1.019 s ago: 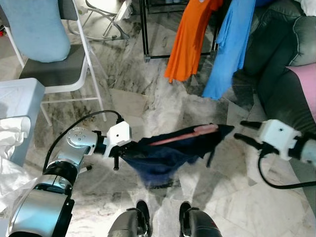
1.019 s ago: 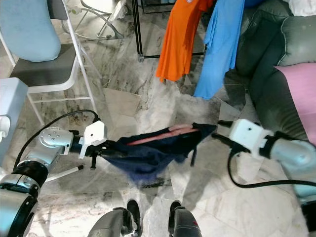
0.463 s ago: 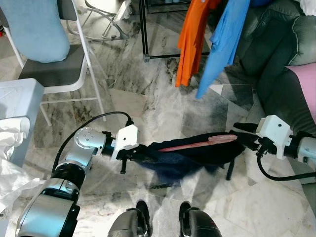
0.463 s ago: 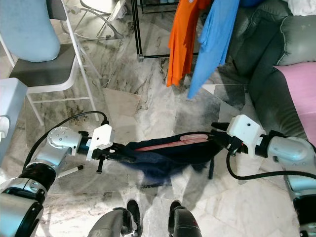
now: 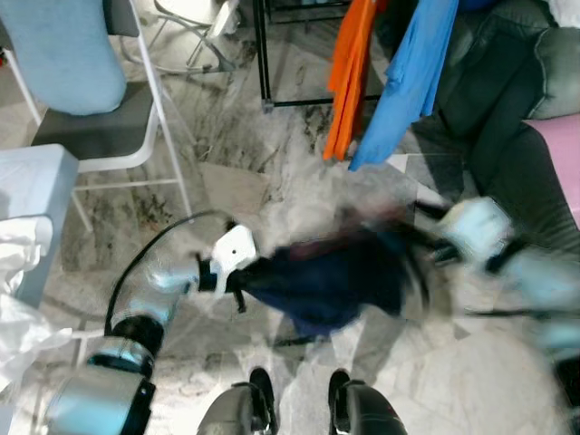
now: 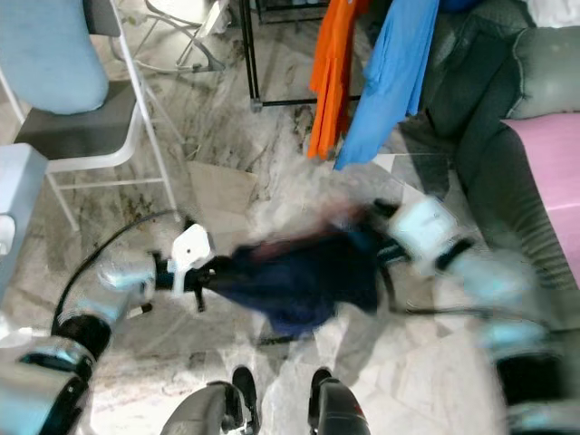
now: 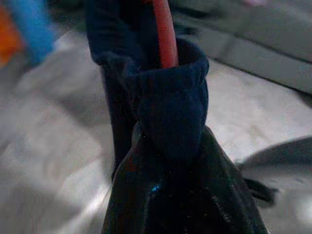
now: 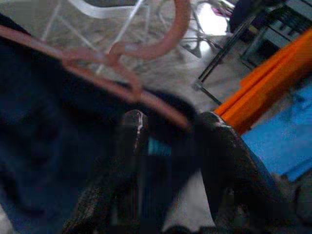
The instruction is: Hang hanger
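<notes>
Currently we carry a dark navy cloth garment (image 5: 331,281) on a pink wire hanger (image 8: 122,53) between left gripper (image 7: 165,161), clamped on it, and right gripper (image 8: 168,141), fingers apart round the hanger arm — risk: it slides off mid-swing, short of the black metal rack (image 5: 263,54)

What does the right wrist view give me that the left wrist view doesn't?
Right wrist view alone: the pink wire hanger's curved hook and twisted neck, a white chair frame behind it, and the right gripper with its fingers spread around the hanger's arm and dark cloth.

Left wrist view alone: a gathered navy cuff with the pink rod emerging from it, and the grey sofa.

Both: the navy blue garment, pink hanger, marble floor, and the orange shirt and blue shirt beyond.
</notes>
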Available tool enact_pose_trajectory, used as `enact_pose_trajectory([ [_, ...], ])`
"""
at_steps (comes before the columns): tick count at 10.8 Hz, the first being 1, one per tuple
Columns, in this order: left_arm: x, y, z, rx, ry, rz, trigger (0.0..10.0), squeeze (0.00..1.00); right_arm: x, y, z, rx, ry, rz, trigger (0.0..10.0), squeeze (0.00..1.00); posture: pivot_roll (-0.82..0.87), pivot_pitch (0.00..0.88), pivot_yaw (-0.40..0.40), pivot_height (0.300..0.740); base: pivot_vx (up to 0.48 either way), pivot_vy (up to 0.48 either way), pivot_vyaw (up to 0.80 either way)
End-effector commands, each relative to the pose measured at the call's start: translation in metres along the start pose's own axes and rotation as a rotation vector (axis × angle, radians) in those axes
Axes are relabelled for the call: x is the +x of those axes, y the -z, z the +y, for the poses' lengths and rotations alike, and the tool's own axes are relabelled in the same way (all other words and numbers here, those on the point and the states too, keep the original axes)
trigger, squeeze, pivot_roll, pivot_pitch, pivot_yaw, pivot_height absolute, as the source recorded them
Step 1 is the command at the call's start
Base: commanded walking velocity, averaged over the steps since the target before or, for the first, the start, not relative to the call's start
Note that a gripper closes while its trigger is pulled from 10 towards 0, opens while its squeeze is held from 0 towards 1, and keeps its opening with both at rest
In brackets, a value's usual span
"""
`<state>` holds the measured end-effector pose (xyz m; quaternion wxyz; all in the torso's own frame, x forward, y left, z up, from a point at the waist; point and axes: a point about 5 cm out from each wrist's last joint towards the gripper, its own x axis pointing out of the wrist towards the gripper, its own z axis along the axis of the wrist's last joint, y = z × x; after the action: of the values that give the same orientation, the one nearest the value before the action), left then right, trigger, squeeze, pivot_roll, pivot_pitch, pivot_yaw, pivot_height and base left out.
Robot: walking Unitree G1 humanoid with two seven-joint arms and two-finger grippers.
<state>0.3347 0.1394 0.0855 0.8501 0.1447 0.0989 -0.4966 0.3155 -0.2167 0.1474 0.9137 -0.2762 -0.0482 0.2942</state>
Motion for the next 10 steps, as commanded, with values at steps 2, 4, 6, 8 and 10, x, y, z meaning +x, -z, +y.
enact_pose_trajectory([
  [2,-0.009,0.033,-0.002,-0.169,-0.272,0.056,0.0,0.00,0.013,0.008,0.029,0.054,0.126,0.008,10.0,0.00,-0.15,0.253,0.070,0.740,0.000,0.000,0.00],
  [4,-0.010,0.049,-0.005,-0.273,-0.483,0.081,2.3,0.00,0.022,0.023,0.046,0.066,0.304,0.071,10.0,0.00,-0.14,0.224,0.067,0.740,0.000,0.000,0.00],
  [6,-0.006,0.066,-0.020,-0.351,-0.570,0.121,3.4,0.00,0.020,0.049,0.066,0.124,0.470,0.207,10.0,0.00,-0.12,0.201,0.059,0.740,0.000,0.000,0.00],
  [8,-0.013,0.094,-0.040,-0.483,-0.711,0.220,8.8,0.00,0.013,0.086,0.108,0.496,0.584,0.415,10.0,0.00,-0.11,0.167,0.042,0.740,0.000,0.000,0.00],
  [10,-0.016,0.106,-0.049,-0.555,-0.774,0.282,10.0,0.00,-0.003,0.106,0.125,0.645,0.627,0.546,10.0,0.00,-0.09,0.140,0.024,0.740,0.000,0.000,0.00],
])
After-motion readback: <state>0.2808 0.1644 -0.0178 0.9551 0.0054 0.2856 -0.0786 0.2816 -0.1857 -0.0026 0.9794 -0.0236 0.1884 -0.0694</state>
